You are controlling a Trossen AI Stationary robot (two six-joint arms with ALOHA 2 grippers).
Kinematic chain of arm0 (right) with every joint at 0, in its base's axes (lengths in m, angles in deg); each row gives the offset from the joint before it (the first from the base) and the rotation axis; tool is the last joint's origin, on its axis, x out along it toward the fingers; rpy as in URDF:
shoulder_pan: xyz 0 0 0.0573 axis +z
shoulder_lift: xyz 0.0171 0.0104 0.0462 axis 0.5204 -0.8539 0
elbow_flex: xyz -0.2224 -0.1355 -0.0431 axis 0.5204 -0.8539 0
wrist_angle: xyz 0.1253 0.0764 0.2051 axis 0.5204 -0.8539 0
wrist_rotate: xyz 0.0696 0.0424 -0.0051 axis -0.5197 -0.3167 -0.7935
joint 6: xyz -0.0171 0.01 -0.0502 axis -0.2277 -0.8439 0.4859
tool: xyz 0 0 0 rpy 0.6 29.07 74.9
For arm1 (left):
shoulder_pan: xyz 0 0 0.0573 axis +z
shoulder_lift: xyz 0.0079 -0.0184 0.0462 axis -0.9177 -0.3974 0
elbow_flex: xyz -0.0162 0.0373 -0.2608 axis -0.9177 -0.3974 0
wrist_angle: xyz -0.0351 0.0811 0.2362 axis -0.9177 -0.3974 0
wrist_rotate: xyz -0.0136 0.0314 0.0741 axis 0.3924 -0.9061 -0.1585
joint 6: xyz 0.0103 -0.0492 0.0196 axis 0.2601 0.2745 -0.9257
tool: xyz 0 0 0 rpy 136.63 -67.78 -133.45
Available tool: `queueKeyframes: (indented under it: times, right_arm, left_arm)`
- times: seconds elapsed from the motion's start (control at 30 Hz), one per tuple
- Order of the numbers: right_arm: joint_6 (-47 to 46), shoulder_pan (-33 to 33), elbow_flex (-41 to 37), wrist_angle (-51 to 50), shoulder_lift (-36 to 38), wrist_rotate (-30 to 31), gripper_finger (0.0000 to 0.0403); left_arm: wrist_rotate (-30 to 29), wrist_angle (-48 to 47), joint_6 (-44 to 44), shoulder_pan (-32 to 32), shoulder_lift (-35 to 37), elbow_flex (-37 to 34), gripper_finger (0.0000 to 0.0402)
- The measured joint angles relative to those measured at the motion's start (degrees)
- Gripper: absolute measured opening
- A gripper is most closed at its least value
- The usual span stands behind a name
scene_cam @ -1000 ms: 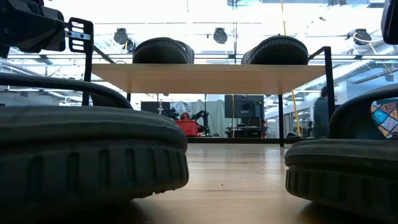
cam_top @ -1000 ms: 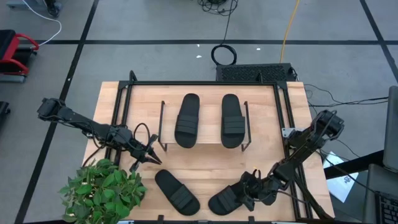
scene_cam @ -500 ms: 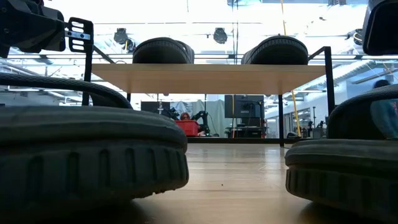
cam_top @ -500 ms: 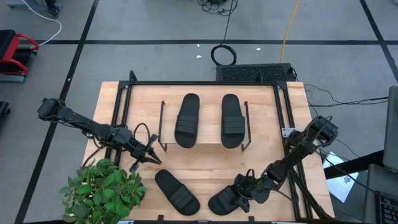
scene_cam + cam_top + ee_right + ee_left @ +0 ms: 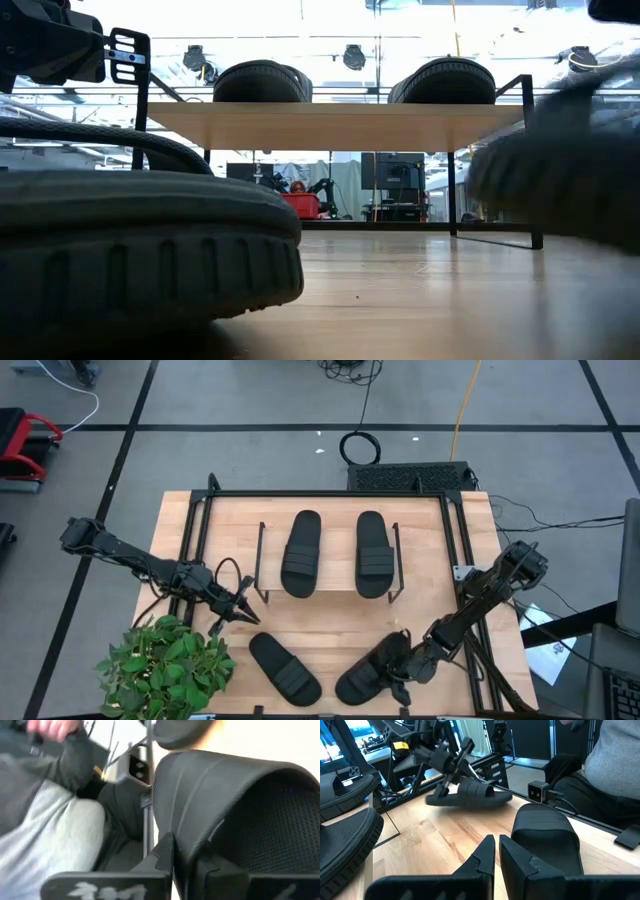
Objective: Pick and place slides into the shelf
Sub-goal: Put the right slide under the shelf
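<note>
While your right fingers (image 5: 397,670) pinch the strap of the slide (image 5: 368,674) at the bench's (image 5: 340,622) five o'clock, its sole hangs clear of the wood in the left wrist view, so lift it evenly. Carry it toward twelve o'clock and enter the shelf (image 5: 330,592) low, since two slides already fill its top board and I judge only the space beneath is free. Watch the black legs. One slide (image 5: 285,668) waits at seven o'clock. Your left fingers (image 5: 246,611) rest closed and empty at nine o'clock, beside the plant (image 5: 165,665)
</note>
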Motion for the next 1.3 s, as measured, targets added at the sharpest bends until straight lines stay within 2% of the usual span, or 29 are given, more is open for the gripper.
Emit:
queueKeyframes:
  times: [0.17,0.3,0.43,0.5,0.7,0.8,0.93,1.3]
  right_arm:
    - [9.8,-2.9,0.0,-1.3,4.9,-7.4,0.0006]
    - [17.5,-5.8,0.0,-0.9,7.2,-18.8,0.0005]
    - [20.6,-9.1,0.0,-1.0,7.4,-30.1,0.0003]
    - [22.1,-11.0,0.0,-1.5,7.4,-33.0,0.0003]
    - [30.4,-14.4,0.0,-2.6,7.4,-38.7,0.0002]
    - [34.5,-15.1,0.1,-6.2,7.4,-39.7,0.0001]
    - [35.3,-16.1,0.1,-10.3,7.2,-40.3,0.0001]
    - [34.8,-17.9,0.2,-9.1,1.1,-42.1,0.0004]
  left_arm:
    - [-0.1,0.0,0.0,0.0,0.0,0.0,0.0026]
    - [-0.7,0.0,0.0,0.0,0.0,0.0,0.0026]
    - [-1.6,-0.3,0.0,0.0,0.0,0.0,0.0026]
    - [-1.7,-0.5,0.0,0.0,0.0,0.0,0.0026]
    - [-2.0,-0.6,0.0,0.0,0.0,0.0,0.0026]
    - [-2.0,-1.0,0.0,0.0,0.0,0.0,0.0026]
    - [-2.0,-1.5,0.0,0.0,0.0,0.0,0.0026]
    - [-3.1,-1.9,-0.7,0.1,0.0,0.0,0.0026]
